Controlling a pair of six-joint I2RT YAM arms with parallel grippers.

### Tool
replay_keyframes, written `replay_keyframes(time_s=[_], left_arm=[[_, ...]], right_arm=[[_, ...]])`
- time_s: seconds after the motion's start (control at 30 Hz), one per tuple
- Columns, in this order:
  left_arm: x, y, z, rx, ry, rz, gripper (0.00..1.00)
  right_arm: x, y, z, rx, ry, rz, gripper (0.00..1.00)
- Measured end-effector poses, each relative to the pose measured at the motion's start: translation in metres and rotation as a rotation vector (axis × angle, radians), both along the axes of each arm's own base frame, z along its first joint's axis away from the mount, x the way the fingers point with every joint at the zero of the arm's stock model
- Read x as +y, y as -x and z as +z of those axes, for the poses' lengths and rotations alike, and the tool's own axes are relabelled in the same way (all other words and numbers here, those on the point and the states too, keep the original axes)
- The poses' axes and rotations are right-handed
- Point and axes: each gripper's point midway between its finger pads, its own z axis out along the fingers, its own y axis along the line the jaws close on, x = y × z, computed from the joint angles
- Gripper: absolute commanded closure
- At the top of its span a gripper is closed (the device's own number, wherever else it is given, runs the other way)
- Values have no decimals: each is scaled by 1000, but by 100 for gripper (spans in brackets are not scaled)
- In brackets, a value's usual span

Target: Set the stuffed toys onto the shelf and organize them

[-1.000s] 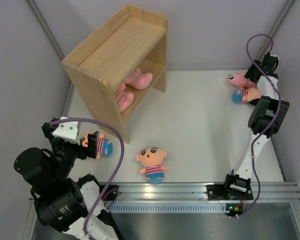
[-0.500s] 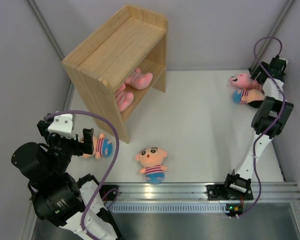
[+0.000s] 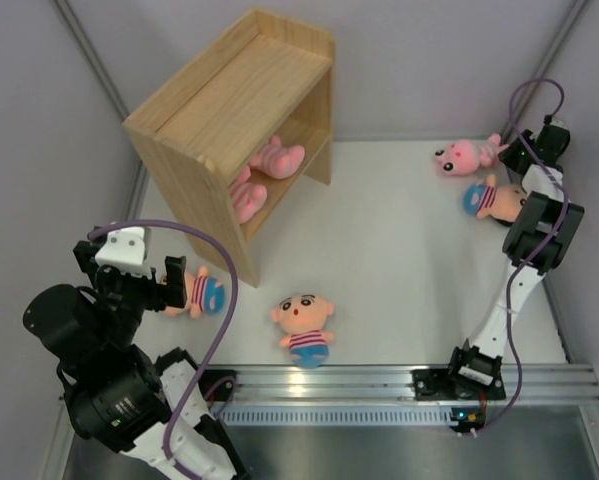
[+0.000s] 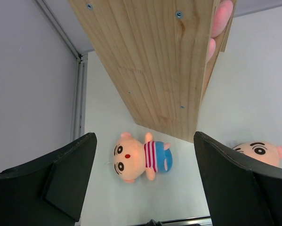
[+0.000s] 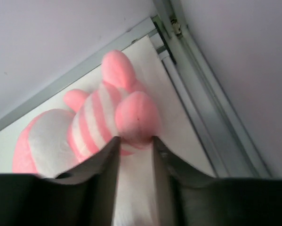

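The wooden shelf (image 3: 229, 110) stands at the back left, and its side panel fills the top of the left wrist view (image 4: 164, 61). Two pink striped toys (image 3: 264, 170) lie on its inner board. A peach toy (image 3: 197, 292) lies face up by the shelf's near corner. My left gripper (image 3: 169, 283) is open above it. Another peach toy (image 3: 304, 328) lies at front centre. My right gripper (image 3: 509, 150) is closing at a foot of a pink striped toy (image 5: 98, 122) at the back right (image 3: 464, 155). A third peach toy (image 3: 491, 197) lies just below it.
Grey walls and metal corner posts (image 3: 564, 50) close in the white table on three sides. A metal rail (image 3: 379, 380) runs along the near edge by the arm bases. The right gripper is close to the wall's frame (image 5: 197, 70).
The right gripper is closing at the pink toy's foot and the toy has shifted left, away from the peach toy. The left gripper backed off its peach toy, then held still.
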Motion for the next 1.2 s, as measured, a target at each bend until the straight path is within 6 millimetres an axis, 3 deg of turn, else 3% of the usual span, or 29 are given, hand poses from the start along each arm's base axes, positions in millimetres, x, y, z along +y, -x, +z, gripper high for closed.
replay_keyframes(time_s=[0.07,0.1,0.13,0.27,0.4,0.47,0.63,0.77,0.87,0.97,1.13,1.2], left_arm=[[0,0,0,0,0,2,10],[0,0,0,-1,-1,1,10],[0,0,0,-1,-2,4,10],[0,1,-3,1,-6,8,10],[1,1,-6,7,-4,6,10],[1,1,-7,8,-7,5,10],[1,3,-7,2,-29,6,10],[1,5,-8,-3,-52,12,10],[2,5,-10,-1,-59,12,10],[3,4,-12,6,-62,11,10],[5,4,-13,9,-71,14,10],[5,4,-13,9,-72,14,10]], right_arm=[[6,-1,-7,6,-26,20,83],[8,-1,-9,7,-35,27,97],[12,-2,-10,8,-39,36,100],[29,0,-19,2,-74,68,100],[57,25,-44,57,-123,97,100],[75,31,-47,75,-135,128,100],[140,32,-29,55,-124,262,100],[193,44,-8,23,-127,368,100],[210,47,5,2,-129,409,100],[204,47,8,-1,-124,393,91],[190,51,-1,42,-127,334,54],[185,53,-4,58,-122,309,45]])
